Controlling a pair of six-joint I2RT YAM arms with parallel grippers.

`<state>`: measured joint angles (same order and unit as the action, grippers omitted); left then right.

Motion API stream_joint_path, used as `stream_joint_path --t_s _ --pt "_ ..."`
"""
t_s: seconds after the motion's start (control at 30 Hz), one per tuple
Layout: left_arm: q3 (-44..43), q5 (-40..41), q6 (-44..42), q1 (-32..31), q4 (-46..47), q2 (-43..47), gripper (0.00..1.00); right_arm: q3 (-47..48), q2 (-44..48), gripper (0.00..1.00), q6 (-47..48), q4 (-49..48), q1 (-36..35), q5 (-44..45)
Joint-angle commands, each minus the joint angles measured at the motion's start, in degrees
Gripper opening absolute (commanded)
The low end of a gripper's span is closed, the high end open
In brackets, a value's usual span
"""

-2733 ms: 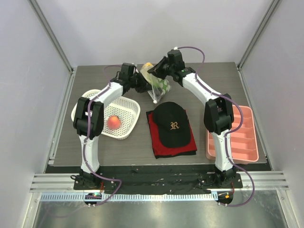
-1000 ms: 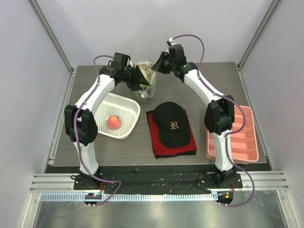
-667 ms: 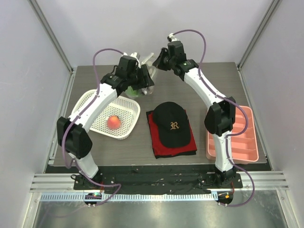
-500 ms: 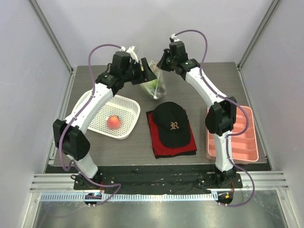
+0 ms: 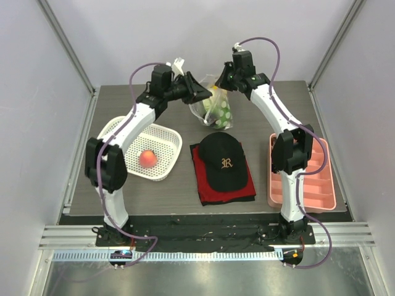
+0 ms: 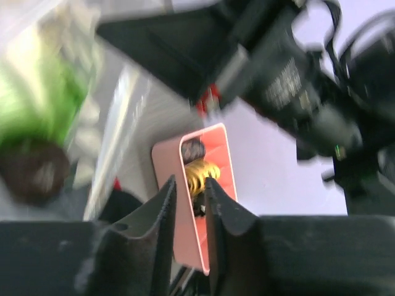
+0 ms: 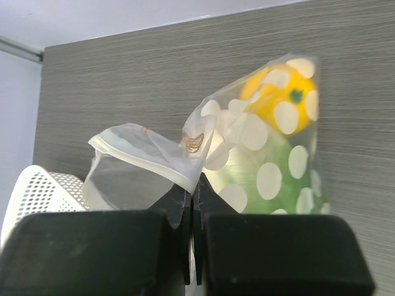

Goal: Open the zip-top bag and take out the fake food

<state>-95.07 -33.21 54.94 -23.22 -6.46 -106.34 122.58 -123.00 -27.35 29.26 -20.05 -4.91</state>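
The zip-top bag (image 5: pixel 215 110) is clear with white dots and hangs above the table's far middle. My right gripper (image 5: pixel 223 82) is shut on its top zip edge (image 7: pixel 154 157). Through the plastic I see the yellow-orange citrus (image 7: pixel 276 98) and the leafy green vegetable (image 7: pixel 281 182). My left gripper (image 5: pixel 206 95) is level with the bag's top on its left, jaws a narrow gap apart with nothing between them (image 6: pixel 190 185). The left wrist view is blurred and shows the green vegetable (image 6: pixel 37 105) and the dark brown ball (image 6: pixel 34 176) at its left. The red-pink peach (image 5: pixel 147 158) lies in the white mesh basket (image 5: pixel 166 139).
A black cap (image 5: pixel 223 159) lies on a folded red cloth (image 5: pixel 207 188) at the table's middle. A pink compartment tray (image 5: pixel 311 185) stands at the right edge; it shows between my left fingers (image 6: pixel 197 234). The basket's rim shows in the right wrist view (image 7: pixel 37 191).
The bag and both grippers have shifted right along the far side and the bag now hangs below and between them. My left arm has swung to point right, beside the bag.
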Motion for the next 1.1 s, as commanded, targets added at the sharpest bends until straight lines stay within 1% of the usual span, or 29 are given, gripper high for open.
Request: stream_joint_path --t_s 0.0,0.03,0.1,0.13,0.2,0.27,0.33,0.4,0.47,0.5,0.57,0.63,0.67,0.7,0.73,0.77,0.8,0.87,0.93,0.97,1.0,1.07 --pt "-7.5 1.3 3.3 0.5 4.3 -7.7 0.12 4.1 3.8 0.01 -2.3 -2.2 -1.0 -3.5" --pt "-8.7 2.2 2.1 0.7 2.8 -10.7 0.10 4.2 3.7 0.02 -2.7 -2.2 -1.1 -3.8" --pt "-11.2 3.5 0.4 1.5 0.6 -12.9 0.08 4.7 3.1 0.02 -3.3 -2.2 -1.0 -4.6" --pt "-11.3 3.6 0.2 1.9 0.7 -13.4 0.07 5.0 2.9 0.02 -3.5 -2.1 -1.0 -4.9" --pt "-9.2 3.2 0.8 3.1 4.3 -13.3 0.06 5.3 2.5 0.01 -4.0 -2.1 -1.1 -5.1" --pt "-8.6 5.7 -1.0 3.3 2.8 -12.9 0.03 5.4 2.4 0.02 -4.2 -2.1 -1.0 -5.3" --pt "-9.7 7.5 -2.6 3.3 -1.0 -13.9 0.03 5.6 2.3 0.01 -4.6 -2.2 -1.1 -5.5" --pt "-10.3 7.5 -2.8 3.1 -1.6 -15.5 0.03 5.8 2.1 0.01 -5.5 -2.1 -1.0 -5.8" --pt "-10.4 8.3 -2.8 3.0 -1.9 -16.5 0.07 6.1 1.8 0.02 -6.0 -2.2 -1.1 -6.1" --pt "-10.6 8.1 -2.9 2.9 -1.7 -17.7 0.13 5.9 1.8 0.02 -6.5 -2.3 -1.2 -6.3" --pt "-11.7 7.3 -2.4 2.7 -1.1 -18.8 0.17 6.0 1.6 0.01 -6.8 -2.4 -1.4 -6.6" --pt "-12.6 6.2 -1.4 2.5 -0.5 -19.9 0.26 5.8 1.4 0.01 -7.4 -2.5 -1.5 -6.5" --pt "-13.3 7.1 -1.5 2.1 -1.0 -20.0 0.31 5.6 1.3 0.01 -7.7 -2.5 -1.5 -6.5" --pt "-13.3 8.0 -1.6 2.0 -1.3 -20.0 0.42 5.7 1.3 0.02 -8.1 -2.6 -1.7 -6.3" --pt "-13.4 9.2 -1.8 1.9 -2.0 -19.7 0.45 5.7 1.1 0.01 -8.6 -2.8 -1.7 -6.4" --pt "-13.7 12.2 -2.1 1.7 -3.1 -19.5 0.47 5.8 1.0 0.01 -8.9 -2.9 -1.8 -6.3" --pt "-13.8 13.4 -2.3 1.5 -4.1 -19.4 0.51 5.9 0.9 0.01 -9.2 -2.9 -2.3 -6.3" --pt "-14.9 16.4 -3.2 1.3 -5.0 -19.8 0.52 6.0 0.8 0.01 -9.8 -3.2 -2.7 -6.2" --pt "-16.4 17.6 -4.2 0.7 -5.9 -20.6 0.49 6.1 0.7 0.01 -10.0 -3.4 -3.7 -6.1" --pt "-17.7 18.1 -4.6 0.6 -6.2 -21.6 0.47 6.0 0.7 0.02 -10.1 -3.4 -4.0 -6.0" --pt "-18.1 18.1 -4.6 0.5 -5.8 -22.0 0.41 5.8 0.7 0.01 -10.3 -3.4 -4.4 -5.9" --pt "-19.2 18.8 -4.6 0.3 -6.3 -22.8 0.38 5.0 1.0 0.02 -10.9 -3.4 -5.2 -5.6"
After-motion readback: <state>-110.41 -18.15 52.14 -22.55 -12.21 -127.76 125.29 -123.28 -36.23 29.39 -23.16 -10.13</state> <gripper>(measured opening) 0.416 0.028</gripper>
